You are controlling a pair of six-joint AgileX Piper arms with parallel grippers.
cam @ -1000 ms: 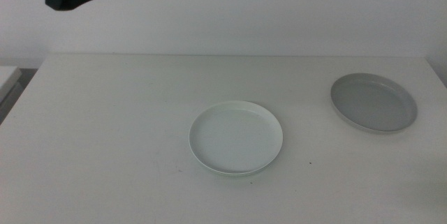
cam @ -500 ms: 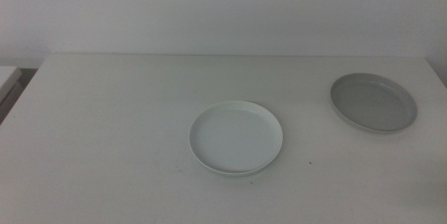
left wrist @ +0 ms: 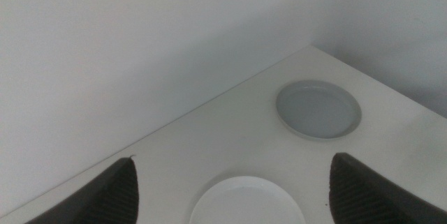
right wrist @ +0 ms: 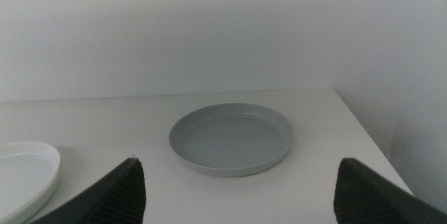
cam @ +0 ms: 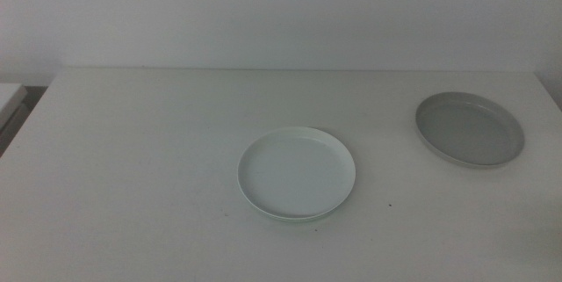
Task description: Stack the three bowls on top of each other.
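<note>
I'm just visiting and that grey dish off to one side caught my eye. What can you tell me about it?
The grey bowl is round, shallow and plate-like, with a low upright rim that looks slightly paler than its flat, smooth inside. It looks like matte ceramic or plastic, though I cannot tell which. It sits upright and empty on the white table, near the far right corner, apart from the white bowl at the middle. Nothing touches it or rests in it; no gripper is near it.
</note>
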